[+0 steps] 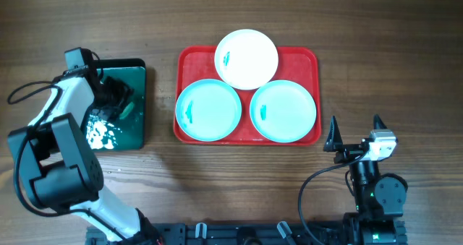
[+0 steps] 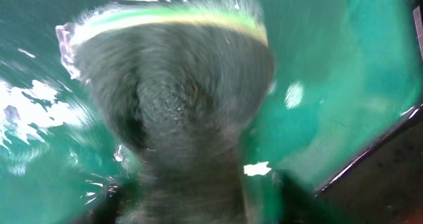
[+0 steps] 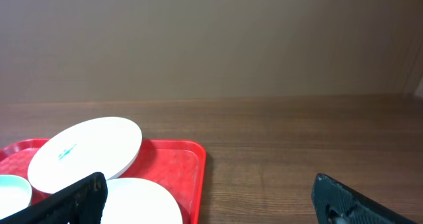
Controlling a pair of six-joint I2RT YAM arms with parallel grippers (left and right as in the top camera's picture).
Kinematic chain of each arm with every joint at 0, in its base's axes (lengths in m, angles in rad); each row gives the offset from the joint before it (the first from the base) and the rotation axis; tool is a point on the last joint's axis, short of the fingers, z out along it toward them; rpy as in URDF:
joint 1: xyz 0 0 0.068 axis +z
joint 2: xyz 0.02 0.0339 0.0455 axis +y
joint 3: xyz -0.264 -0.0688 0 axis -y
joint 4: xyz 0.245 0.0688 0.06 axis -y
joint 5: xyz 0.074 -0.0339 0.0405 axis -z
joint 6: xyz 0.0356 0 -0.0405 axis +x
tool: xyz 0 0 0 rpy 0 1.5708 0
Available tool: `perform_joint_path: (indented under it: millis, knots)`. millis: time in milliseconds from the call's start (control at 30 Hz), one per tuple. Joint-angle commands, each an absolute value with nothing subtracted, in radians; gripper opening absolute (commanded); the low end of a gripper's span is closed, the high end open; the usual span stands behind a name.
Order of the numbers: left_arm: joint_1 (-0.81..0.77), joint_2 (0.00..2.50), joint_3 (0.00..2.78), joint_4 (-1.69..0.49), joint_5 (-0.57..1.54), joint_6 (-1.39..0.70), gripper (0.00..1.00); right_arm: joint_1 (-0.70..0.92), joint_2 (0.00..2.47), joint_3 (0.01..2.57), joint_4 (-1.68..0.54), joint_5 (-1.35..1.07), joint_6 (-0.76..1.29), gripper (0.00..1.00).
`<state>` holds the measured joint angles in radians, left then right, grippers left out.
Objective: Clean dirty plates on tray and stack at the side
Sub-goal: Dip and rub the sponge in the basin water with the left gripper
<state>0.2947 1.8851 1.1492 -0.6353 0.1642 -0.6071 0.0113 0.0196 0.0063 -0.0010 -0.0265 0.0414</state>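
Observation:
The red tray (image 1: 312, 57) holds three dirty plates. The white plate (image 1: 247, 58) is at the back and overlaps the rims of the two turquoise ones, left (image 1: 208, 110) and right (image 1: 283, 110). Each has a small teal smear. My left gripper (image 1: 116, 99) is down over a dark green tray (image 1: 137, 75) at the left. Its wrist view is blurred: a grey sponge with a yellow-green edge (image 2: 175, 98) fills the space between the fingers, with a gap showing on the right side. My right gripper (image 1: 355, 133) is open and empty over the table, right of the red tray (image 3: 188, 164).
The dark green tray is wet and shiny, with white foam or glints (image 1: 101, 133). The right wrist view shows the white plate (image 3: 86, 151) and bare wooden table (image 3: 297, 138) to the right of the red tray. Cables lie near both arm bases.

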Motion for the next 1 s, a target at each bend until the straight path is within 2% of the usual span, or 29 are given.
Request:
perform_joint_path:
  millis: [0,33,100,133,167,200,233,267,367,500,567,733,867,933,967]
  knots:
    - [0.29,1.919,1.126,-0.636,0.235,-0.607,0.07,0.007,0.018,0.005,0.001,-0.047,0.055,1.0]
    - [0.29,1.919,1.126,-0.636,0.235,-0.607,0.04,0.007,0.018,0.005,0.001,-0.047,0.055,1.0]
    - [0.29,1.919,1.126,-0.624,0.223,-0.607,0.04,0.007,0.018,0.005,0.001,-0.047,0.055,1.0]
    - [0.29,1.919,1.126,-0.616,0.198,-0.607,0.13,0.007,0.018,0.005,0.001,-0.047,0.055,1.0]
    - [0.29,1.919,1.126,-0.608,0.172,-0.607,0.31,0.007,0.018,0.005,0.001,-0.047,0.055,1.0]
    - [0.29,1.919,1.126,-0.598,0.14,-0.607,0.68,0.007,0.018,0.005,0.001,-0.047,0.055,1.0]
    - [0.29,1.919,1.126,-0.587,0.103,-0.607,0.96,0.007,0.018,0.005,0.001,-0.047,0.055,1.0]
    - [0.29,1.919,1.126,-0.573,0.056,-0.607,1.0,0.007,0.018,0.005,0.001,-0.047,0.055,1.0]
    - [0.29,1.919,1.126,-0.524,-0.052,-0.608,1.0,0.007,0.018,0.005,0.001,-0.047,0.055,1.0]
    - [0.29,1.919,1.126,-0.5,-0.061,-0.611,1.0,0.007,0.018,0.005,0.001,-0.047,0.055,1.0]
    - [0.29,1.919,1.126,-0.497,-0.061,-0.61,0.96,0.007,0.018,0.005,0.001,-0.047,0.055,1.0]
    - [0.29,1.919,1.126,-0.517,-0.037,-0.61,0.66,0.007,0.018,0.005,0.001,-0.047,0.055,1.0]
    - [0.29,1.919,1.126,-0.524,0.0,-0.61,0.34,0.007,0.018,0.005,0.001,-0.047,0.055,1.0]
    - [0.29,1.919,1.126,-0.524,0.004,-0.61,0.32,0.007,0.018,0.005,0.001,-0.047,0.055,1.0]
    - [0.29,1.919,1.126,-0.528,0.004,-0.61,0.26,0.007,0.018,0.005,0.001,-0.047,0.055,1.0]
